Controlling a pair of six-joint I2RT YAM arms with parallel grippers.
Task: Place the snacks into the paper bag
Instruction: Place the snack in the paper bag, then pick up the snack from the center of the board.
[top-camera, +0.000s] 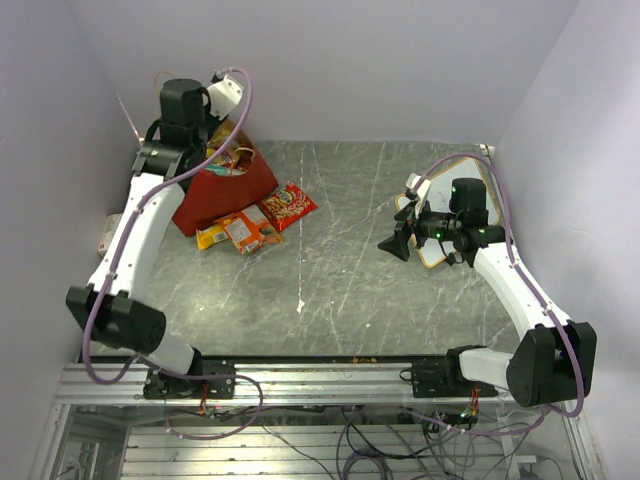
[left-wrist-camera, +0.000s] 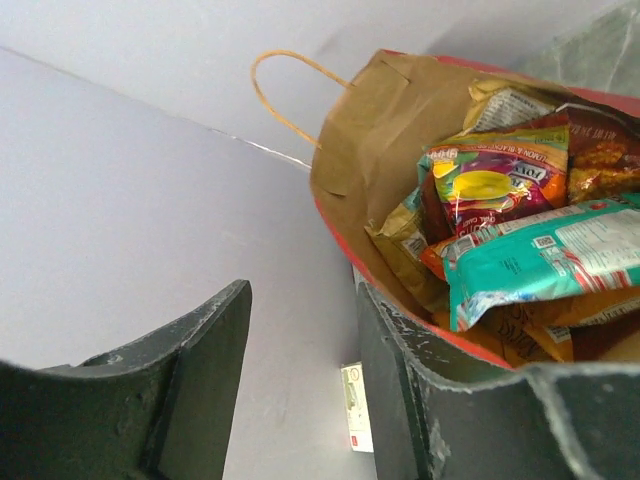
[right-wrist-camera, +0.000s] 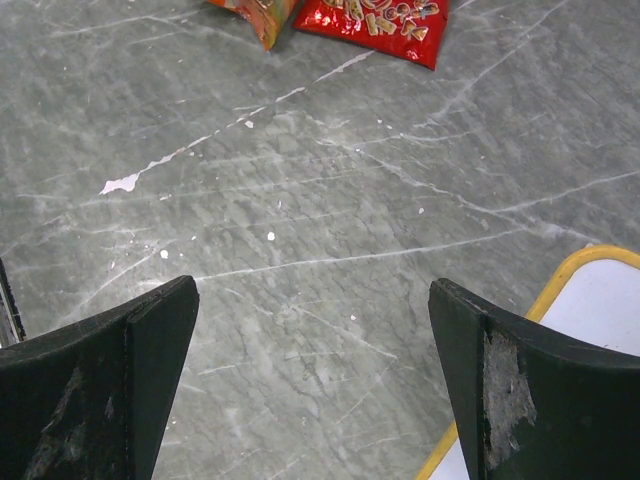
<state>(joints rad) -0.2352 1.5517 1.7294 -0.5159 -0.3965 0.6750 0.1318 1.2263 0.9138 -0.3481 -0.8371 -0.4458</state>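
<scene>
Grey marbled desk (top-camera: 340, 285) streaked with white scratches, white board with a yellow edge (right-wrist-camera: 595, 300) lay flat on its right side, pale walls (top-camera: 350, 60) stood around.

Robot lab test cell, not a home. Plain pale walls (top-camera: 400, 60) box in three sides, close behind left gripper (left-wrist-camera: 302, 300). Grey marble-look tabletop (top-camera: 340, 290) under right gripper (right-wrist-camera: 312, 300). Well behind both grippers: aluminium extrusion rail (top-camera: 320, 375) w/ arm bases (top-camera: 440, 378) bolted on, loose cables (top-camera: 370, 440) below.
</scene>
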